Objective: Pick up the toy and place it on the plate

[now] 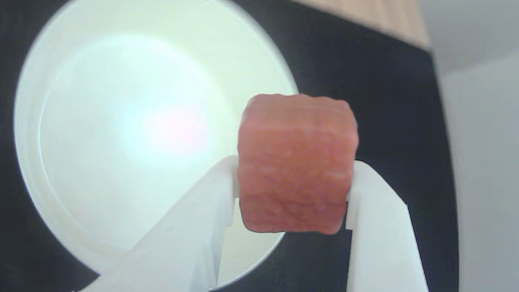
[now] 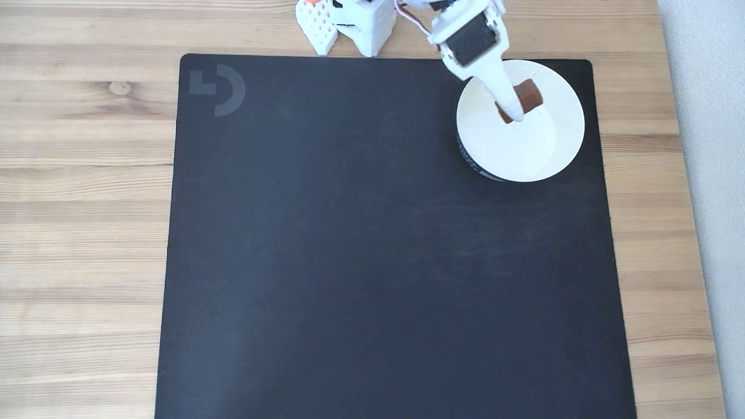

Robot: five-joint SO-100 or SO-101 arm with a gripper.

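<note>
Looking through the wrist view first, you see the toy (image 1: 296, 162) at the frame's centre, a reddish-brown block with rounded corners and a rough surface. The gripper (image 1: 291, 190) has its two white fingers (image 1: 194, 231) rising from the lower edge, one pressed to each side of the toy, so the jaws are clamped on it. Behind the toy, the plate (image 1: 121, 121) takes up the left and centre of the frame, its white inside bright with glare and a faint pink reflection near its middle. The toy overlaps the plate's right rim in this picture. The black mat (image 1: 385, 101) lies under the plate and runs to the right, with a strip of wooden table (image 1: 381, 16) at the upper right and a pale grey surface (image 1: 482, 162) along the right edge.

In the fixed view, which looks down from above, you find the plate (image 2: 547, 151) in the upper right of the frame, sitting near the mat's (image 2: 384, 262) top right corner. A dark band shows along its lower left outer side. The arm (image 2: 465, 41) reaches down from the top edge, and the gripper (image 2: 520, 105) is over the plate's upper left part. The toy (image 2: 529, 95) shows as a brown block beside one white finger, within the plate's outline. You can tell from the wrist picture that the toy does not touch the plate's floor. A grey logo (image 2: 216, 89) marks the mat's upper left corner, and the table (image 2: 81, 203) surrounds the mat.
</note>
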